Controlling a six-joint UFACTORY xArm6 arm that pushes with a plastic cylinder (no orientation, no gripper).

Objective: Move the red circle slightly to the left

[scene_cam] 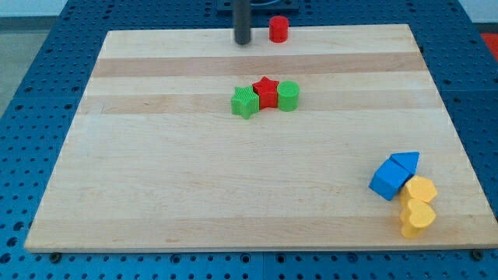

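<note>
Red circle point(278, 29) just right of my tip point(243, 42).

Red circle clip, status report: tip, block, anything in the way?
My tip at the view's top edge, left of the red circle block, apart from it. Leftward path blocked only by my tip.

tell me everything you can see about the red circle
The red circle is a small, plain red cylinder, matte like plastic, standing upright on its flat end. It sits at the board's far edge, at the view's top, a little right of centre. Nothing touches it: my tip stands just to its left in the view, with a small gap between them. The red star and the other blocks lie well below it in the view.
</note>
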